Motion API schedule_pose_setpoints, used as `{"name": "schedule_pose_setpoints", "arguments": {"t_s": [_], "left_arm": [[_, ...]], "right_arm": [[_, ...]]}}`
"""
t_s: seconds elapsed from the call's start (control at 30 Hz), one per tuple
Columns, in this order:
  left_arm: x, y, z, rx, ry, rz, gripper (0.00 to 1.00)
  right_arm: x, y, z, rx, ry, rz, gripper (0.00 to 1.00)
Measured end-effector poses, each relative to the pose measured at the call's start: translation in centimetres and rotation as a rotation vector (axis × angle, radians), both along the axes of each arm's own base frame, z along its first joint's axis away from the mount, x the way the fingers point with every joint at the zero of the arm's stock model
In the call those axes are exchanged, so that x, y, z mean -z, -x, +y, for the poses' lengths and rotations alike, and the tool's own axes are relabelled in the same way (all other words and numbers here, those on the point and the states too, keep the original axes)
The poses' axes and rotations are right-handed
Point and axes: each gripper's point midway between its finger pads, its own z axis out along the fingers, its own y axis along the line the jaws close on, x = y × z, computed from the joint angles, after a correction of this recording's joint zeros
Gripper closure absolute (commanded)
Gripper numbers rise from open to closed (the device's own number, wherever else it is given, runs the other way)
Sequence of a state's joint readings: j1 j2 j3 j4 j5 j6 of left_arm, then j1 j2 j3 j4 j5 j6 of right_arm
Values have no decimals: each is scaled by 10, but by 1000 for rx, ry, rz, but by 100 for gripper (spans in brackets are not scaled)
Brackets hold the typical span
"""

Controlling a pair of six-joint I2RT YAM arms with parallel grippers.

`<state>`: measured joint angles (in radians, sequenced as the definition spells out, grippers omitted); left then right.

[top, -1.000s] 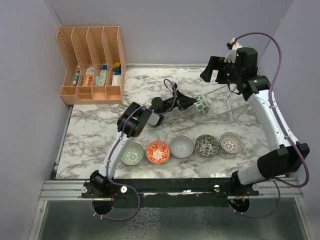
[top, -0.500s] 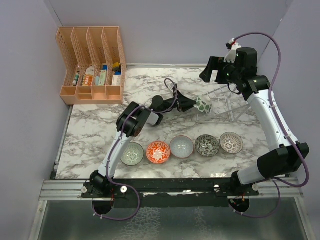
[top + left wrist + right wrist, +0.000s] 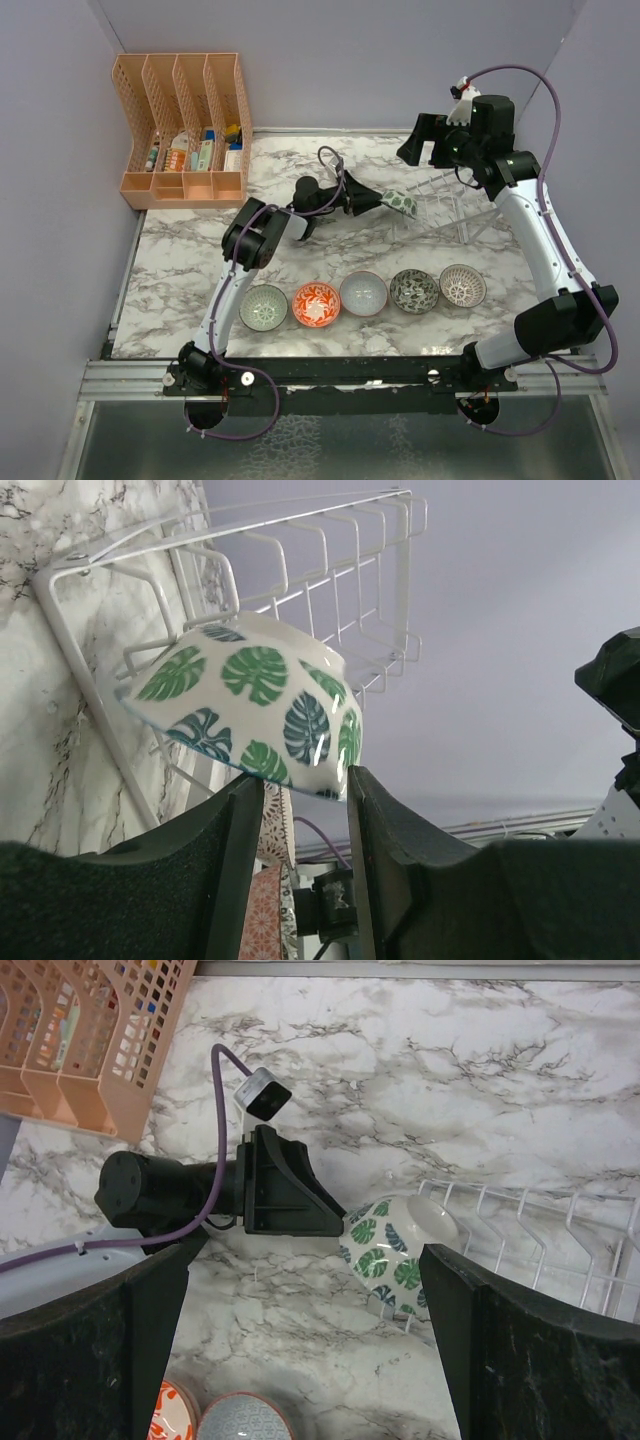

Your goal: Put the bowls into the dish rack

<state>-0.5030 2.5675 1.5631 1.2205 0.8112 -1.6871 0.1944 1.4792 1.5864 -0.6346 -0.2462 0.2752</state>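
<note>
My left gripper (image 3: 385, 202) is opening at the rim of the green-leaf bowl (image 3: 403, 203), which is tilted at the left end of the clear wire dish rack (image 3: 447, 202). In the left wrist view the bowl (image 3: 250, 705) sits at my fingertips (image 3: 305, 785), in front of the rack's ribs (image 3: 330, 550). My right gripper (image 3: 430, 140) is open and empty, high above the rack; its view shows the bowl (image 3: 400, 1245) and the rack (image 3: 530, 1225). The pale green (image 3: 264, 307), red-orange (image 3: 316, 303), blue-grey (image 3: 363, 293), dark speckled (image 3: 414, 290) and lattice (image 3: 462, 285) bowls sit in a front row.
An orange file organizer (image 3: 185, 125) holding small items stands at the back left, also in the right wrist view (image 3: 90, 1030). Purple walls close the back and sides. The left arm's purple cable (image 3: 335, 165) loops over the marble table (image 3: 190, 270).
My left arm's wrist has swung back and down, and the green-leaf bowl has shifted slightly up against the rack's left end and lies flatter. The right arm has not moved.
</note>
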Motion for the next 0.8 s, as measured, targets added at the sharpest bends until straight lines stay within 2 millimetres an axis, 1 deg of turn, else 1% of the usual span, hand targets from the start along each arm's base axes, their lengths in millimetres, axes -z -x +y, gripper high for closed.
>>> {"name": "schedule_pose_setpoints", "arguments": {"t_s": [0.17, 0.43, 0.5, 0.63, 0.73, 0.8], "left_arm": [[-3, -5, 5, -12, -1, -12, 58], [-13, -10, 1, -12, 7, -32, 55], [-12, -10, 1, -12, 4, -27, 52], [-12, -10, -1, -19, 4, -17, 52], [-15, -8, -1, -26, 2, -4, 52], [-20, -5, 1, -30, -4, 1, 52]], "right_arm": [[0, 0, 1, -8, -4, 2, 0], [0, 0, 2, -8, -4, 2, 0], [1, 0, 2, -8, -4, 3, 0], [0, 0, 2, -4, -12, 5, 0], [-4, 0, 2, -2, -16, 0, 0], [-6, 0, 2, -2, -16, -6, 0]]}}
